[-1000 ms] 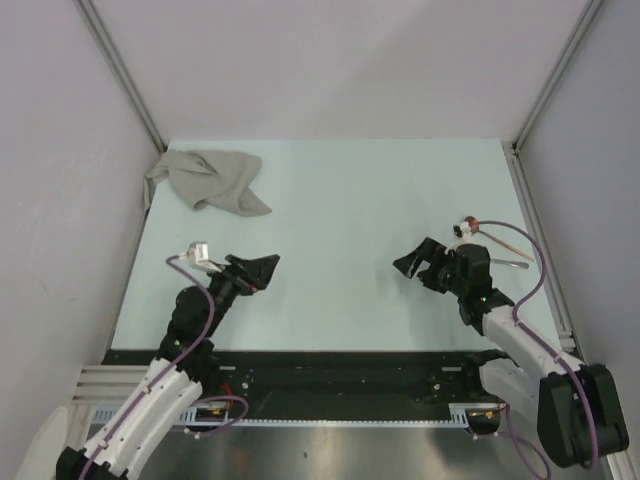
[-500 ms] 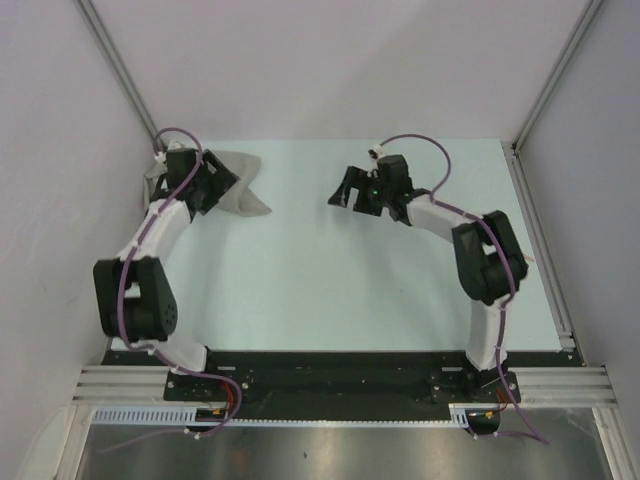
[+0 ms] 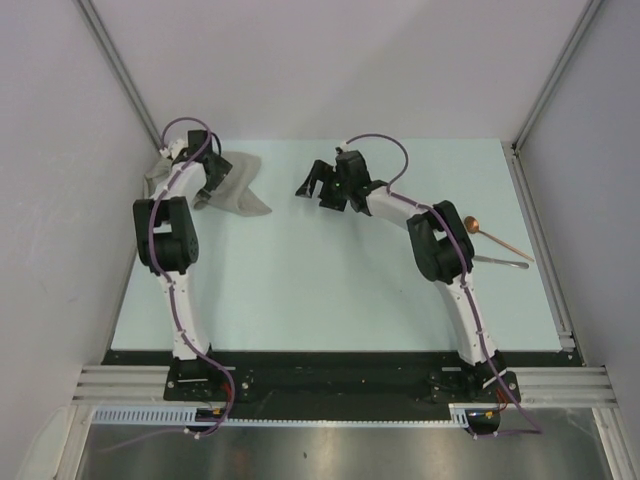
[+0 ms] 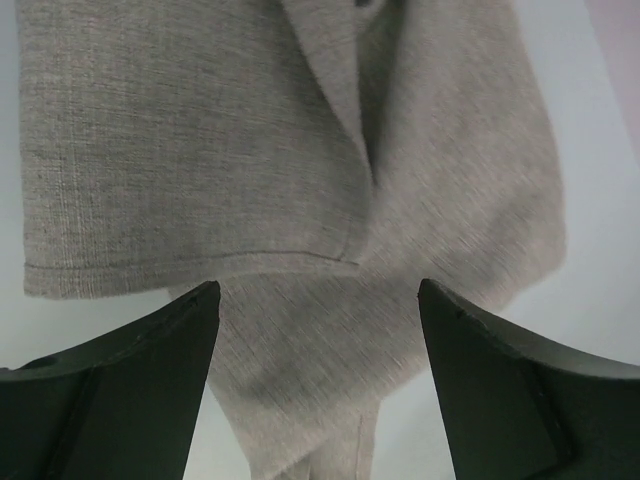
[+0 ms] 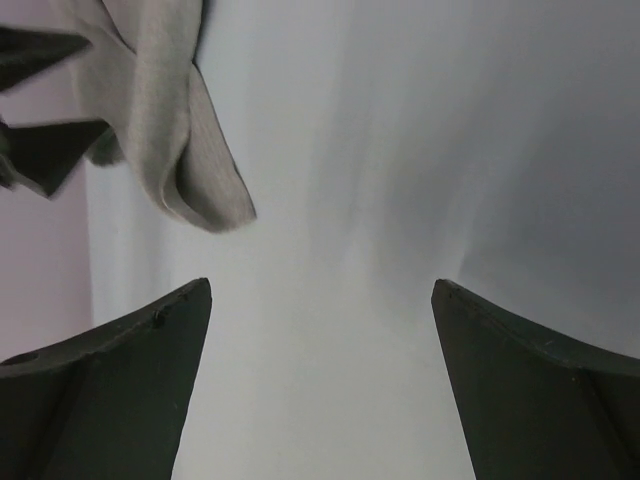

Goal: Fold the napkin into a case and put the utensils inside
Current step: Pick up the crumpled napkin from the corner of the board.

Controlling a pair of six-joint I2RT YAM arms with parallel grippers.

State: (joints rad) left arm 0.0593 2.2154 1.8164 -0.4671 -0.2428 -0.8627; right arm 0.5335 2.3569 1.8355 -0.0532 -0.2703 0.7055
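One high fixed view, two close wrist views.
The top camera looks down from behind the arm bases over the whole pale mint-green worktop (image 3: 330, 290). The left wrist camera looks past the left pincer (image 4: 318, 284), very near the crumpled grey-beige fabric napkin (image 4: 300, 170); the right wrist camera, past the right pincer (image 5: 320, 283), sees that napkin farther off, upper left.

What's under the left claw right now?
The crumpled napkin, its hemmed edge and overlapping folds seen between the open left claw's fingers, with bare table at the sides. Anything beneath the cloth layers is covered; the utensils lie apart at the table's right side.
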